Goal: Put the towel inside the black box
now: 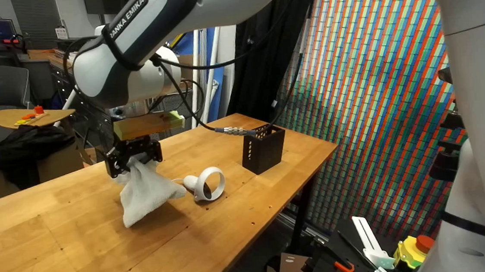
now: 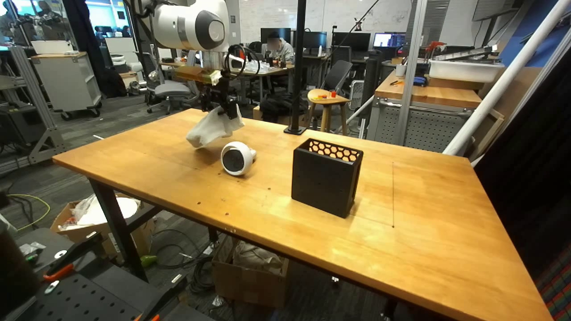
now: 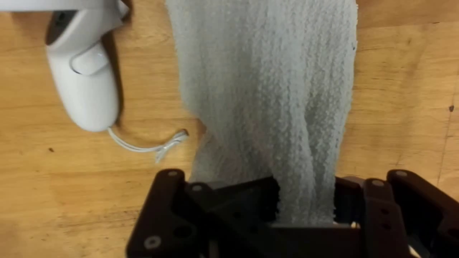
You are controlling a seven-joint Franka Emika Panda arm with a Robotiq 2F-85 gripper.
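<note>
Leftmost in both exterior views, the black two-fingered gripper [image 1: 134,161] was clenched on a bunched end of a white, soft, textured cloth towel [image 1: 148,193]. The towel hung below the gripper, flaring downward; a shadow on the brown wooden tabletop [image 1: 81,235] suggested that its tail was off the wood. Lower and just right of the gripper lay a white plastic controller with a ring [image 1: 197,188]. Farther right, well apart from the gripper, a black box with pierced sides [image 1: 265,153] stood upright, so the towel was not yet inside.

The coming move, I judged, turned on that line: the box lay to the gripper's right, beyond the controller, its longer side running roughly along the way there. The tail would probably need lifting over controller and rim alike.

The wrist view showed the cloth passing between the dark fingers [image 3: 251,204], and the controller's knotted white cord [image 3: 141,149], but not the box. In an exterior view the box's open rim [image 2: 325,157] and hexagon-pierced inner wall showed plainly; in an exterior view a silver cable connector [image 1: 234,131] and its cable crossed before its upper edge, hiding part.
</note>
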